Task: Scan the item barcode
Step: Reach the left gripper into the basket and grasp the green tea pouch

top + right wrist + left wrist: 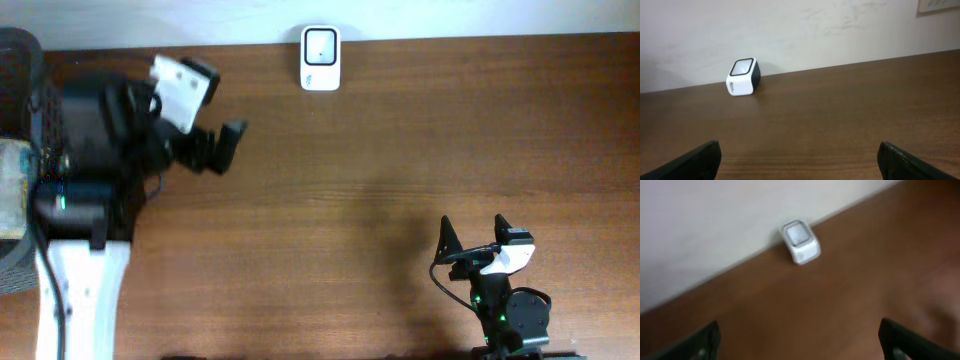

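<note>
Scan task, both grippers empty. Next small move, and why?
Probably swing the left gripper toward the mesh basket at the far left to pick what looks like a packaged item inside. It and the right gripper are open and empty, nothing lies by the barcode scanner, and the basket is nearest the left gripper.

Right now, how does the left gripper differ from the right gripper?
The left gripper is far-left, close to the white scanner; the right gripper is near-right, farther from it. The left one points rightward; the right one points straight at the back wall. Both are open and empty.
</note>
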`<action>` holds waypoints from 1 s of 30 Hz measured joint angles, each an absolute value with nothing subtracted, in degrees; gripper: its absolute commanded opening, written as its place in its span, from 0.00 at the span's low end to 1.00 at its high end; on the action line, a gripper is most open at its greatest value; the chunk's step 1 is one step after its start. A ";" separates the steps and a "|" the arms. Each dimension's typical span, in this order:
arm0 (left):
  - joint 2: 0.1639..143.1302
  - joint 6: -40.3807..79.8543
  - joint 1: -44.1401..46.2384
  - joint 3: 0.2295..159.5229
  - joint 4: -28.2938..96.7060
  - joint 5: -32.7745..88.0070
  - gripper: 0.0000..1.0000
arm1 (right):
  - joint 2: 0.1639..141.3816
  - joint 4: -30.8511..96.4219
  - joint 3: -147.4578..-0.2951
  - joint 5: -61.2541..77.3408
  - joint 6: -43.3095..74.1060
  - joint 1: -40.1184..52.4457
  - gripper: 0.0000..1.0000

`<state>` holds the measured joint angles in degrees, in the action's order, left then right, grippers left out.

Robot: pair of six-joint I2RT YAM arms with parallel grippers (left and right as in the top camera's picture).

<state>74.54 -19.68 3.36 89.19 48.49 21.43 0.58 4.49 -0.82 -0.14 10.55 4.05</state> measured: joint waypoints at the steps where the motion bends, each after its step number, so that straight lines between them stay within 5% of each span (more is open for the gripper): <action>1: 77.08 -19.68 3.20 92.16 51.11 23.35 0.99 | 0.58 4.54 -0.82 -0.12 10.59 4.05 0.99; 9: 84.71 -19.66 3.05 98.80 59.51 35.27 0.99 | 0.58 4.51 -0.82 -0.12 10.57 4.03 0.99; 13: 84.73 -15.42 1.63 100.16 57.63 28.47 0.99 | 0.58 4.51 -0.82 -0.12 10.59 4.05 0.99; 19: 84.77 7.62 -23.46 105.65 57.71 4.43 0.99 | 0.58 4.51 -0.82 -0.12 10.57 4.05 0.99; 24: 87.72 13.82 -41.58 105.73 60.38 -0.75 1.00 | 0.58 4.49 -0.82 -0.12 10.55 4.05 0.99; 30: 98.45 13.72 -46.33 103.83 63.29 -1.17 0.97 | 0.58 4.51 -0.82 -0.12 10.55 4.05 0.99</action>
<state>98.45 13.72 -46.33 103.83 63.29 -1.17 0.58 4.51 -0.82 -0.12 10.55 4.05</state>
